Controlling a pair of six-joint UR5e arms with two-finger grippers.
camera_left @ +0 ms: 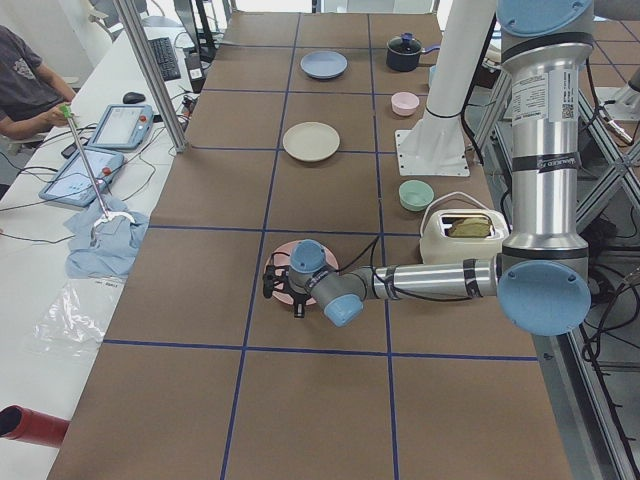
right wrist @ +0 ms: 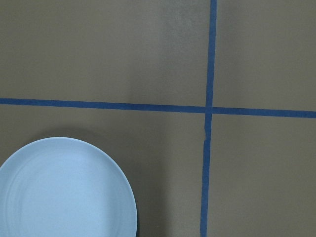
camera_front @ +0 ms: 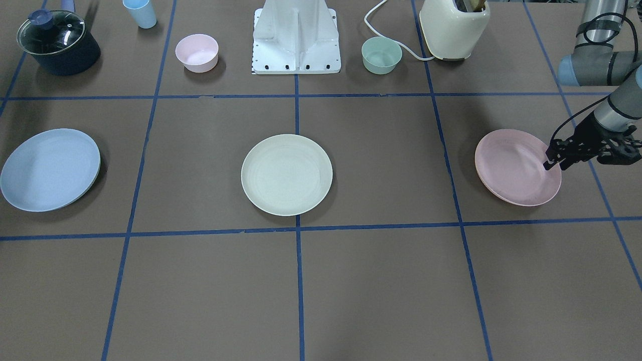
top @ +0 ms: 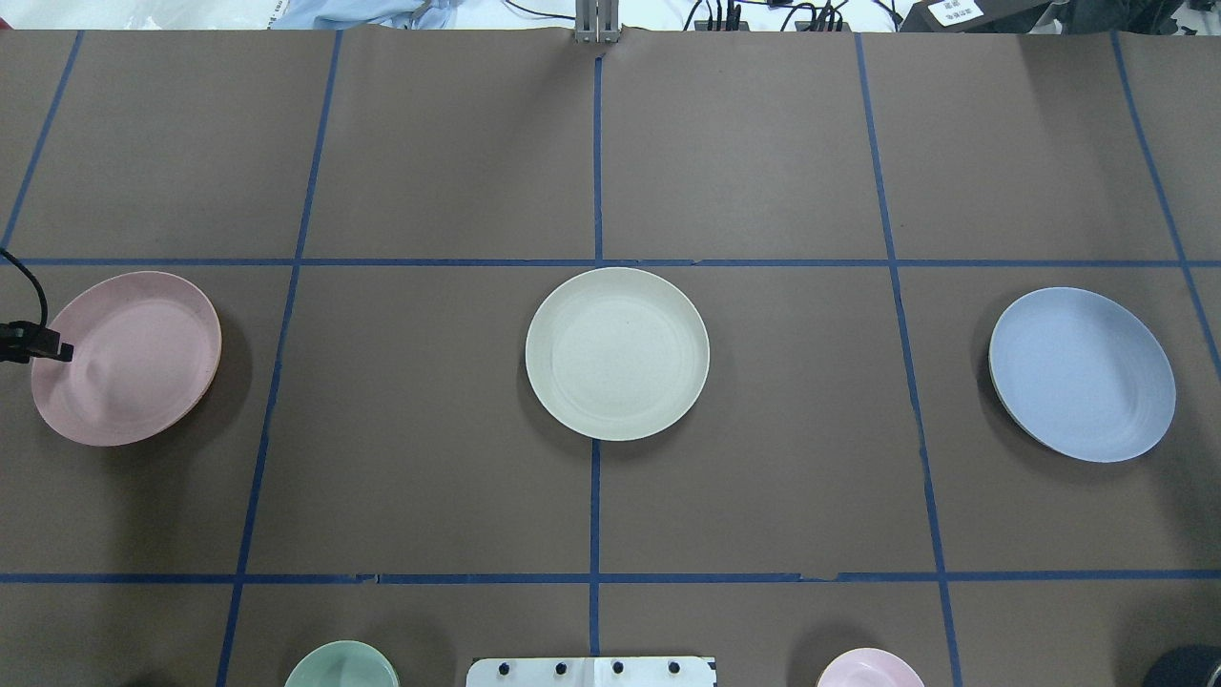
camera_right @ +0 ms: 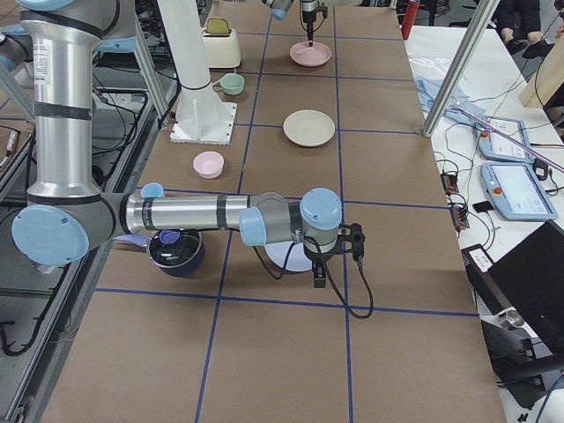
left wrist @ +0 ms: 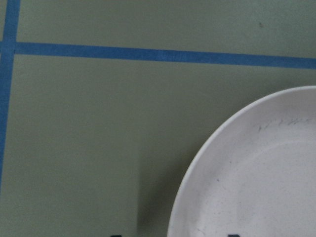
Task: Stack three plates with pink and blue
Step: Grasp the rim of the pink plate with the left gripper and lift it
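Pink plate (camera_front: 511, 168): flat on the table at the robot's left end, well apart from the cream plate (camera_front: 286, 174) at centre.
Blue plate (camera_front: 50, 169): far opposite end, also flat, nothing stacked yet.
Key relation: left gripper (camera_front: 551, 159) sits at the pink plate's outer rim, so the plate lies inward of it, toward the cream one. The plate is round, so no axis to align.
Left tool state: in the wrist view I see one dark tip either side of the rim; I read it as spread, not yet clamped.
Left arm pose: forearm low and level, wrist turned so the fingers point down.
Right gripper (camera_right: 319, 275): hovers by the blue plate; I cannot tell its state.
Nearer arm: left for pink, right for blue.
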